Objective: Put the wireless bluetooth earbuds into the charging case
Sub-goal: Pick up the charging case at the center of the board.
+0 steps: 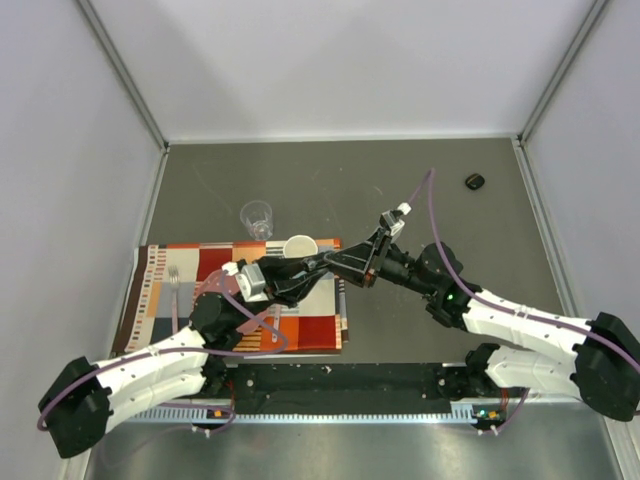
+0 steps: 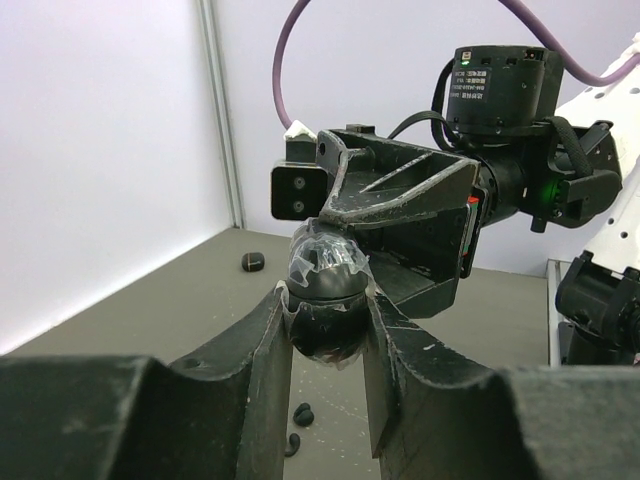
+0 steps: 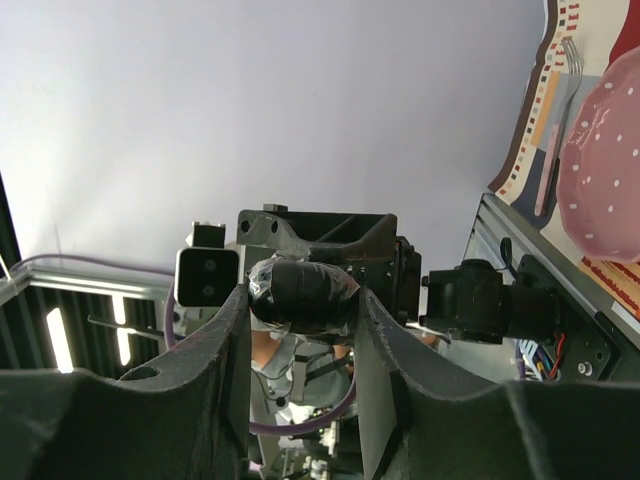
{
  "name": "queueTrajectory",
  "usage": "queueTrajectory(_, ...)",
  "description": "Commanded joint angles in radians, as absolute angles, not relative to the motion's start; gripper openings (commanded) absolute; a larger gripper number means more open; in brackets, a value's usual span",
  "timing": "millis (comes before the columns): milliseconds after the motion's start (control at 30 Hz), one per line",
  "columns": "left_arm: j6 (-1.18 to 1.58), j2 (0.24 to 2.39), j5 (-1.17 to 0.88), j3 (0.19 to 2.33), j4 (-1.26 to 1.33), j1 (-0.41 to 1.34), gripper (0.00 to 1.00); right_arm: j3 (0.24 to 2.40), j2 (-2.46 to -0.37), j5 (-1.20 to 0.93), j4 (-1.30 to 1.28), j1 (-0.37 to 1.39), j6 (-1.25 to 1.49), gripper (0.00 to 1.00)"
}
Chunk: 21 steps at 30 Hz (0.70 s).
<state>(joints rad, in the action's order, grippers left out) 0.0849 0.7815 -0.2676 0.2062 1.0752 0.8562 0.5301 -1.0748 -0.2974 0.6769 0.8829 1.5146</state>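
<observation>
The black oval charging case point(image 2: 328, 290), wrapped in clear film, hangs in the air between both grippers. My left gripper point(image 2: 328, 305) is shut on its lower half. My right gripper point(image 3: 300, 300) is shut on the same case point(image 3: 300, 295) from the opposite side, and its fingers point(image 2: 400, 190) reach in over the case's top. In the top view the two grippers point(image 1: 312, 268) point(image 1: 348, 264) meet tip to tip over the placemat's right edge. Two tiny black earbuds point(image 2: 303, 413) point(image 2: 291, 444) lie on the grey table below the case.
A second small black case point(image 1: 474, 181) lies at the far right of the table. A white mug point(image 1: 299, 246) and a clear glass point(image 1: 257, 217) stand behind the grippers. The striped placemat point(image 1: 310, 325) carries a fork point(image 1: 173, 290) and a pink plate point(image 3: 605, 170).
</observation>
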Motion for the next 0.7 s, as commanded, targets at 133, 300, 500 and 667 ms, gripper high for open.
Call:
queueTrajectory(133,0.103,0.785,-0.279,0.202,1.150,0.861,0.28,0.528,-1.074,-0.282,0.730,0.896,1.526,0.00)
queueTrajectory(300,0.100,0.781,-0.270,0.190,1.181,0.861,0.06,0.526,-1.083,-0.285,0.735,0.894,1.531,0.00)
queueTrajectory(500,0.094,0.784,-0.252,0.175,1.209,0.861,0.00,0.509,-1.042,-0.272,0.701,0.897,1.474,0.16)
queueTrajectory(667,0.104,0.741,-0.253,0.172,1.157,0.861,0.00,0.561,-0.959,-0.232,0.493,0.894,1.330,0.59)
